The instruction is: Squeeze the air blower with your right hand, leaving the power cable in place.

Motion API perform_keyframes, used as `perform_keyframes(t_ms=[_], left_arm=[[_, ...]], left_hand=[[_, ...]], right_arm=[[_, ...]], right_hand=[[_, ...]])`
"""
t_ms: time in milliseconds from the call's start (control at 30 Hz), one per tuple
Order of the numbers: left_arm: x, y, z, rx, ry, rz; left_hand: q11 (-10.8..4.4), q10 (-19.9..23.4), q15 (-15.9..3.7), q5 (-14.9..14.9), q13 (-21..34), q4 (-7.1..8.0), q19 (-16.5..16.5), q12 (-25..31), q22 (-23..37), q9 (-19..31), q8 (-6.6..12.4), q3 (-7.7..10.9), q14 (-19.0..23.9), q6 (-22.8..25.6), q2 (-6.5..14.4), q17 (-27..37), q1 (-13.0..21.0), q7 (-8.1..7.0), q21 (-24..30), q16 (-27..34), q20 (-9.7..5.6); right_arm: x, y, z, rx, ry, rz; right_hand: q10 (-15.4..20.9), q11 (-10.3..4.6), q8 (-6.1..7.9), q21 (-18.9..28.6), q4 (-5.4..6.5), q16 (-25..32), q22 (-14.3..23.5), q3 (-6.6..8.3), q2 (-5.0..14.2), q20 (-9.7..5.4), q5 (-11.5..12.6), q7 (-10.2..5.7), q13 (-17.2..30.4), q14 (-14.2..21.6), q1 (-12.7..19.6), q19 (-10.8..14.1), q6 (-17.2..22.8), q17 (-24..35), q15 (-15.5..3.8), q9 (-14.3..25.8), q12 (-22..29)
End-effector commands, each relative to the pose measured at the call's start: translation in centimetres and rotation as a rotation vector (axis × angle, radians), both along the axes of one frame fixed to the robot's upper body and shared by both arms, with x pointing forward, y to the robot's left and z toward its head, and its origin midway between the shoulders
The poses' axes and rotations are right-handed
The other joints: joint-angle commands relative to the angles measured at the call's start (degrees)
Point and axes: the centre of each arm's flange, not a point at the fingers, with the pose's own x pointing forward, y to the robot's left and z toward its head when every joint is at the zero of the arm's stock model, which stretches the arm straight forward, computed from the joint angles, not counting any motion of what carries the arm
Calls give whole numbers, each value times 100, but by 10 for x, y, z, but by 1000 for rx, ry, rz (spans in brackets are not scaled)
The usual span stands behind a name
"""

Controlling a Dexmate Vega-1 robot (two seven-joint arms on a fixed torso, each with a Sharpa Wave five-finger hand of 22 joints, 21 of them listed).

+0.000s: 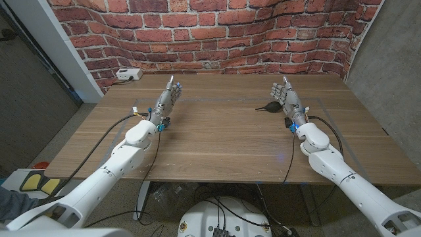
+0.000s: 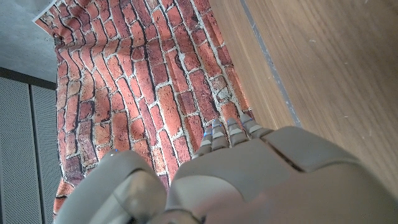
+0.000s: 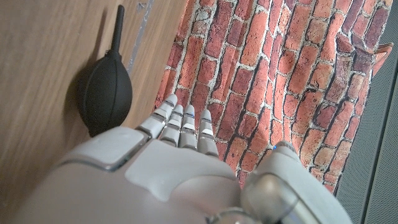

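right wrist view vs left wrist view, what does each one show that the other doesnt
Right wrist view alone: the black air blower lying on the table beside the right hand, nozzle pointing away, not gripped. Left wrist view alone: the left hand holding nothing. Both: the brick wall and the wooden table.

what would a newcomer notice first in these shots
Two white arms reach over a wooden table toward a brick wall. The right robot hand stands beside a black air blower lying on the table, its nozzle pointing toward the middle. The left robot hand holds nothing; a white box sits at the far left corner.
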Motion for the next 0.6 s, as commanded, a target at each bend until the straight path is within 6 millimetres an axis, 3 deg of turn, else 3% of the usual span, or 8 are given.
perform_keyframes(t_ms=[33,600], left_arm=[[-7,2,4,29,-20,-11],[-10,-5,8,44,-48,-5]], left_hand=[[-3,186,-1,51,17,2,146,73,21,20,58,-44,163,190,22,20,55,3,48,46,-20],[-5,307,6,51,21,-22,268,77,16,21,64,-58,288,341,71,20,120,15,23,40,-10]], right_arm=[[-4,-9,5,-36,-53,-43],[-14,-19,18,-150,-115,-171]], right_hand=[[82,-12,-29,19,-68,35,15,15,1,-49,-24,6,28,139,112,95,-87,27,-24,20,29],[172,-118,-79,36,-161,36,14,53,20,-67,-52,-56,27,281,238,269,-117,24,-66,3,35]])
